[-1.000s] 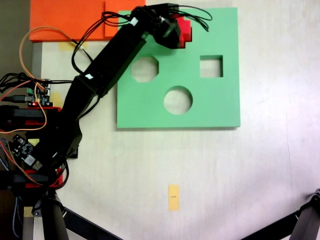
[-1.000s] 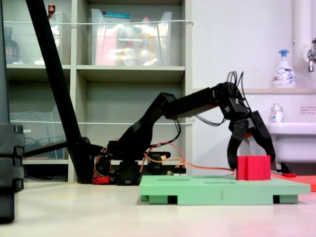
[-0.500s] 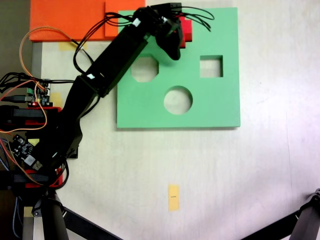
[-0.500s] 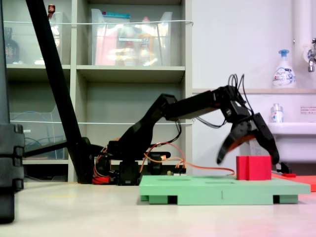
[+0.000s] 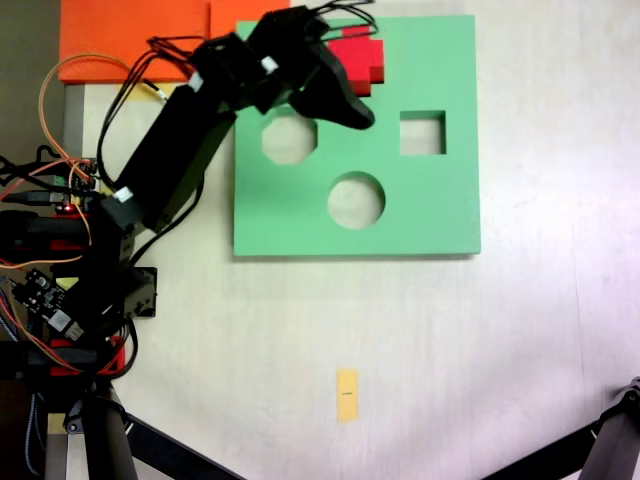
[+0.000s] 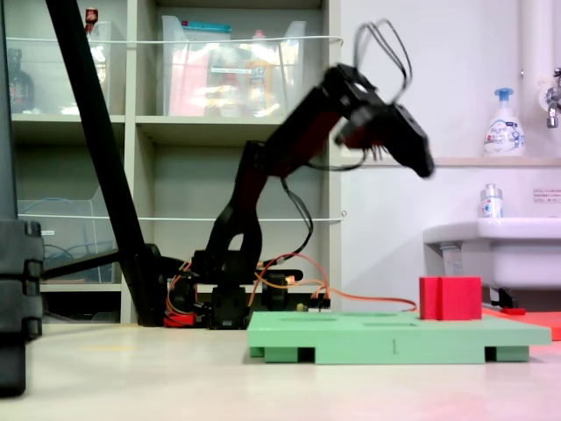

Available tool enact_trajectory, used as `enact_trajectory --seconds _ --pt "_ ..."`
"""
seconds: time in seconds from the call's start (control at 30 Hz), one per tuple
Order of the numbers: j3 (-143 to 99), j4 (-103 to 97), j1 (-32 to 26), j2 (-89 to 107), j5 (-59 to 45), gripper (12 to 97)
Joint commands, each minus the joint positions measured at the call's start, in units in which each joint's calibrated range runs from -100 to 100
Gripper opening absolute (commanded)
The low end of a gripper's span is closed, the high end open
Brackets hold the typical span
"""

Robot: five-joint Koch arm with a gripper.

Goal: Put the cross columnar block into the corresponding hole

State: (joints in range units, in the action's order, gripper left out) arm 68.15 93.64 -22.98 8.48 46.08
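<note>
Lifted clear of the block since a second ago, the black arm now carries its gripper (image 6: 419,158) high above the board, empty.

Half a second back the claw straddled the small bright red foam cross columnar block (image 6: 450,298) with its fingers spread; now, in the side-on fixed view, it hangs well above and to the left of that block, blurred, and whether its fingers are spread or pressed together cannot be told. From above, the gripper (image 5: 352,112) lies between the block (image 5: 356,58) and the octagonal cutout (image 5: 289,140). The block stands upright on the flat green foam board (image 5: 430,200) near its 12 o'clock edge, protruding well above the surface; the corresponding hole under it is hidden. A square cutout (image 5: 422,133) sits at 3 o'clock of the board's centre, a round cutout (image 5: 356,200) at 6 o'clock.
</note>
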Motion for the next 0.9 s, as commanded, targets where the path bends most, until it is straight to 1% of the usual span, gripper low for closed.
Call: enact_trajectory --seconds 0.0,0.03,0.1,0.2,0.3,0.33,0.43,0.57,0.67,0.87 --pt "3.53 3.19 2.05 10.65 -10.74 87.2" --pt "3.53 3.57 2.98 13.86 -13.82 83.6" --pt "3.43 3.76 5.37 19.59 -21.20 80.0" --pt "2.73 5.69 10.06 27.55 -33.80 77.6" --pt "2.24 6.36 13.82 31.18 -38.34 73.6" --pt "1.54 6.36 14.99 32.16 -39.51 73.5" --pt "-2.85 6.36 18.07 34.67 -41.17 73.5" --pt "-6.44 4.82 21.20 31.32 -41.42 73.5" --pt "-9.43 1.55 22.03 28.95 -41.51 73.5" --pt "-14.31 -8.85 21.78 29.65 -40.20 73.5"
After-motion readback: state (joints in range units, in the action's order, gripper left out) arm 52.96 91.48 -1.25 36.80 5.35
